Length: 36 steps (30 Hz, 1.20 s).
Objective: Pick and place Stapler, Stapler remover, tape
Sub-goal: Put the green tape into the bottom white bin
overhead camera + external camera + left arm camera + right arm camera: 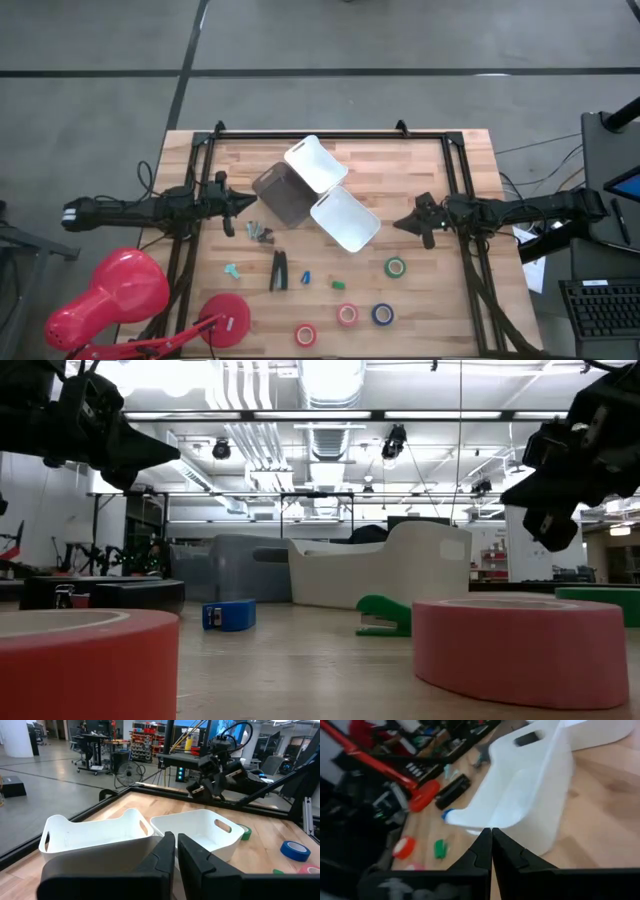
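Note:
The black stapler lies flat on the wood table, near the front. The tape rolls lie flat to its right: green, red, pink and blue. Small teal, blue, green and grey pieces lie around the stapler; which one is the stapler remover I cannot tell. My left gripper hovers shut at the table's left, pointing level at the bins. My right gripper hovers shut at the right, rolled to one side, beside a white bin.
Two white bins and a grey bin stand clustered mid-table between the grippers. A red desk lamp rests at the front left corner. A black frame rims the table. Bare wood lies at the far side.

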Each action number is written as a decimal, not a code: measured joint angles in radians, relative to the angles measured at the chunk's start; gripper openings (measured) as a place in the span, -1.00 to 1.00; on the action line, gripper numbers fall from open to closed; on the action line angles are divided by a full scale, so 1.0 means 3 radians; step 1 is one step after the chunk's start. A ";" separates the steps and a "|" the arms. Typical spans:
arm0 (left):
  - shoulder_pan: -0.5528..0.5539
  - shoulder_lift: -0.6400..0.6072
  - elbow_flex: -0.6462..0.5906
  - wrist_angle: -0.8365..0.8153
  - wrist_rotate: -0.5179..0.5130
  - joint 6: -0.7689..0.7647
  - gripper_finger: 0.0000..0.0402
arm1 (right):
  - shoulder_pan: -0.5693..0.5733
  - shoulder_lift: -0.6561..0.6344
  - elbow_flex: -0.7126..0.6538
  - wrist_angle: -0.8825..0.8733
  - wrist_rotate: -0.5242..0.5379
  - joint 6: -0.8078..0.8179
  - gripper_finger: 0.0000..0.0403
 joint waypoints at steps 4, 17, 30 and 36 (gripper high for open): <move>0.0000 0.0001 0.0001 0.0000 0.0001 0.0000 -0.87 | 0.0032 0.0001 0.0000 0.0295 -0.0472 0.0004 -0.96; 0.0001 0.0001 0.0001 0.0000 0.0001 0.0000 -0.88 | 0.1197 0.0024 0.0001 0.1420 -0.0489 0.0369 -0.96; 0.0000 0.0001 0.0001 -0.0001 0.0001 -0.0001 -0.89 | 0.1781 0.0611 0.0286 0.0157 0.0714 0.0464 -0.89; 0.0000 0.0000 0.0000 -0.0001 0.0001 0.0000 -0.87 | 0.1776 0.1029 0.0944 -0.1085 0.0829 0.0668 -0.58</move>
